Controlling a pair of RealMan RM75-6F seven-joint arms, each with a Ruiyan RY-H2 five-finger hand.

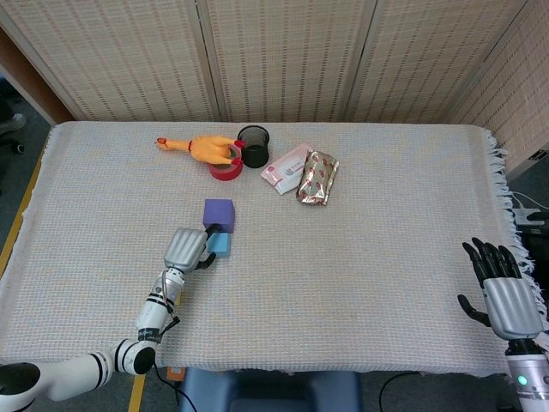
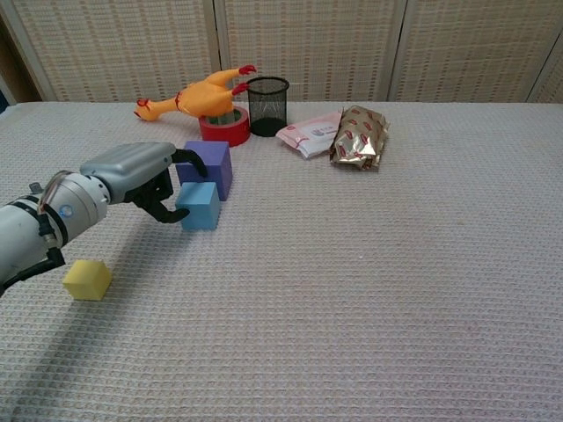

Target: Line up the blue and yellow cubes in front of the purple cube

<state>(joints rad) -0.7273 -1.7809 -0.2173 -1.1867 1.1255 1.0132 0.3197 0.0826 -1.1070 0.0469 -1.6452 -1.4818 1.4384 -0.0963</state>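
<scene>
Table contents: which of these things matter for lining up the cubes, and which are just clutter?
Part of the job:
purple cube
blue cube, at the left hand
yellow cube, apart near the front left

Just lying about:
rubber chicken
red tape roll
black mesh cup
white and pink packet
foil snack bag

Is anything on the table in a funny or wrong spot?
The yellow cube sits alone near the front edge, apart from the blue cube and purple cube. The rubber chicken lies across the red tape roll.
</scene>
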